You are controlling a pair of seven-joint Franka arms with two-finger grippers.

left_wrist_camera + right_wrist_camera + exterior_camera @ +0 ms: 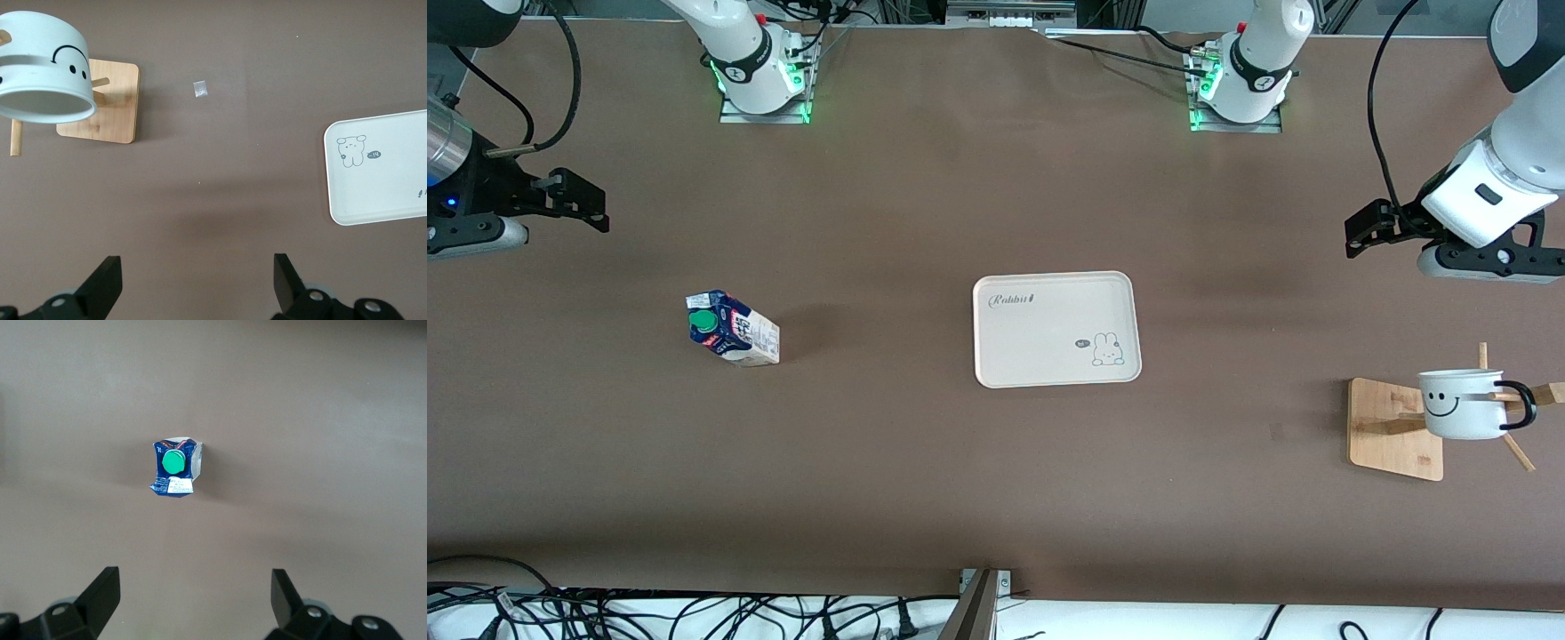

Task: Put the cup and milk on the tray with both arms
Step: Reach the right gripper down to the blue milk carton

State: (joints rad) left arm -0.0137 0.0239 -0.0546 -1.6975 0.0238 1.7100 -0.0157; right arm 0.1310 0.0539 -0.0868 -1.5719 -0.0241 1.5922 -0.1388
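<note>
The tray (1056,329) lies flat and bare at the middle of the brown surface (925,462), its "Rabbit" lettering toward the robots' bases and its bunny drawing at the corner nearer the front camera, toward the left arm's end. The milk (732,328) stands upright on the surface well apart from the tray, toward the right arm's end, green cap up, with open surface all around it and between it and the tray. The cup (1461,404) hangs on its side on a peg of a wooden rack (1396,428) toward the left arm's end, well apart from the tray; its smiley face shows to the front camera, its black handle points toward the table's edge, and other pegs of the rack jut out around it, one above the rim and one below the handle. The rack's flat wooden base sits on the surface under the cup. The left pincer (198,283) hovers over bare surface between the rack and the tray, its fingers spread wide and holding nothing; a small pale scrap (200,89) lies on the surface near the rack. The right pincer (193,600) hovers over bare surface near the milk, fingers likewise spread wide and empty.
</note>
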